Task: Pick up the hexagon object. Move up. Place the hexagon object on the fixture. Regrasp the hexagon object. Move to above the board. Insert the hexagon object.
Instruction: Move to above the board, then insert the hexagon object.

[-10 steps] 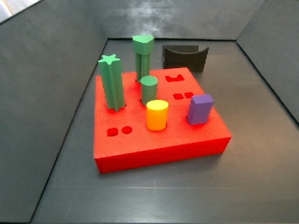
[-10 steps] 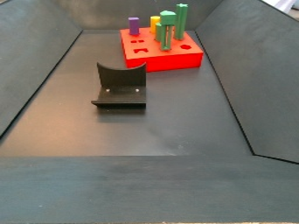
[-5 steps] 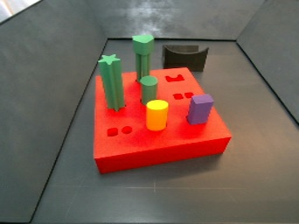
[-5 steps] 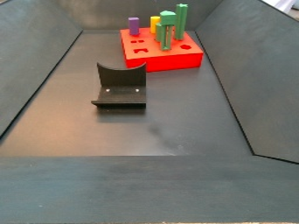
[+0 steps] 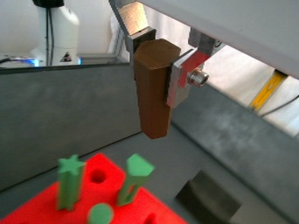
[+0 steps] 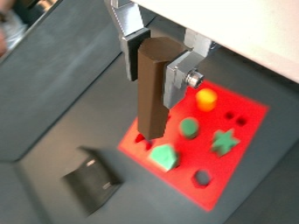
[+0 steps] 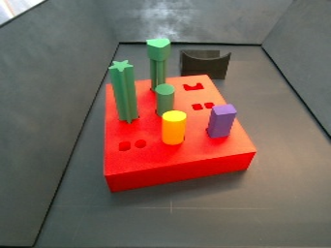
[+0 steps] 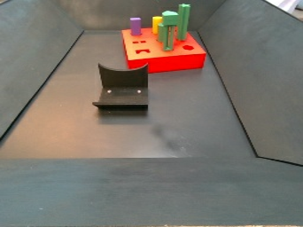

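Pentagon object point(image 7: 158, 62), a tall green post, stands upright in the red board point(image 7: 195, 160); dark fixture point(image 8: 120, 87) sits apart. Gripper point(image 5: 163, 83) above holds a brown block point(image 5: 153, 87).

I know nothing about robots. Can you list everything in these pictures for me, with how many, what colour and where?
board: one, red, on the grey floor
pentagon post: one, green, tallest, upright in the board at its back
star post: one, green, upright in the board
short cylinder: one, green, in the board between the two posts
yellow cylinder: one, in the board near the front
purple block: one, in the board beside the yellow cylinder
fixture: one, black, on the floor behind the board
brown bar: one, between the robot's fingers, in the air
gripper: one, silver fingers, above the board, seen only in the wrist views
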Motion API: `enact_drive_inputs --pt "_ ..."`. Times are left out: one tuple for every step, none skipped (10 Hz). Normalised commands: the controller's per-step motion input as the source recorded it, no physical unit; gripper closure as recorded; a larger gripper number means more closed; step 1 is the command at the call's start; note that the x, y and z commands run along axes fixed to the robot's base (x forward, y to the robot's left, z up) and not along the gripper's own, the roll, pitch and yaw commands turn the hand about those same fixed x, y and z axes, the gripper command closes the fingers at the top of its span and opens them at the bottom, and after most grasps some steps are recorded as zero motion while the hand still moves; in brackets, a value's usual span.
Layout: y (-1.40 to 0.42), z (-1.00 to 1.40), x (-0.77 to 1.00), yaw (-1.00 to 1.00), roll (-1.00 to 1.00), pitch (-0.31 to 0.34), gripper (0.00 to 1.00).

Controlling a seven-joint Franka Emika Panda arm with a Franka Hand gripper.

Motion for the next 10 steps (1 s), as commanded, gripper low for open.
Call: enact_drive_inputs --pt "-0.06 0.02 -0.12 -0.19 -1.0 0.07 1.0" --pt "-0.02 0.01 -0.09 -0.18 -1.0 0.069 1.0" --pt "0.01 0.0 -0.06 -0.16 -1.0 0.065 1.0" --pt "0.01 0.0 -0.05 -0.11 -0.77 0.042 1.0" --pt "0.02 0.0 -0.05 -0.05 -0.48 0.014 1.0" --pt "0.01 0.0 -0.04 -0.04 -0.36 0.001 1.0" --pt "0.01 0.0 -0.03 -0.02 -0.21 -0.006 1.0" --pt "-0.03 0.0 0.0 0.0 -0.03 0.0 1.0" --pt "0.0 0.0 -0.01 0.0 -0.01 0.0 1.0" --pt "0.0 -0.02 0.0 0.0 0.0 -0.003 1.0"
